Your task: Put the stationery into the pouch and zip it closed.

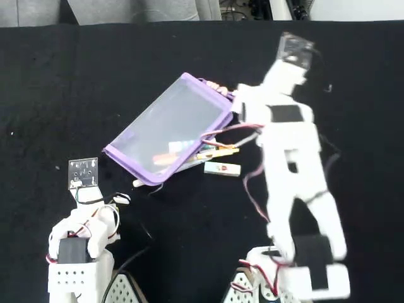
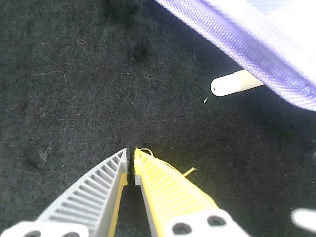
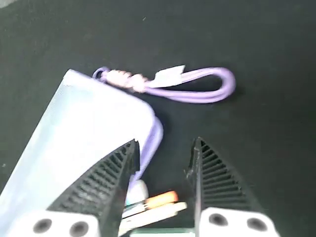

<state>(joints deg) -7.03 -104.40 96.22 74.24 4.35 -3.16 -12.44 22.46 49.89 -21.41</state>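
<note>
At the upper-right corner of the pouch (image 1: 167, 126), the right gripper (image 3: 165, 143) is spread; lower left, the left gripper (image 2: 131, 152) is pressed together. The protruding pens (image 1: 218, 150) need pushing fully inside before zipping.

Both arms (image 1: 290, 158) are white with black motors. The left end effector (image 2: 131, 151) is grey and yellow, the right end effector (image 3: 166, 142) black.

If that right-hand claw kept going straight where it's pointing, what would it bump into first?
Probably the black tablecloth beside the pouch; the right gripper holds its jaws open over that bare patch. The purple strap loop lies farther on, but depth is unclear.
</note>
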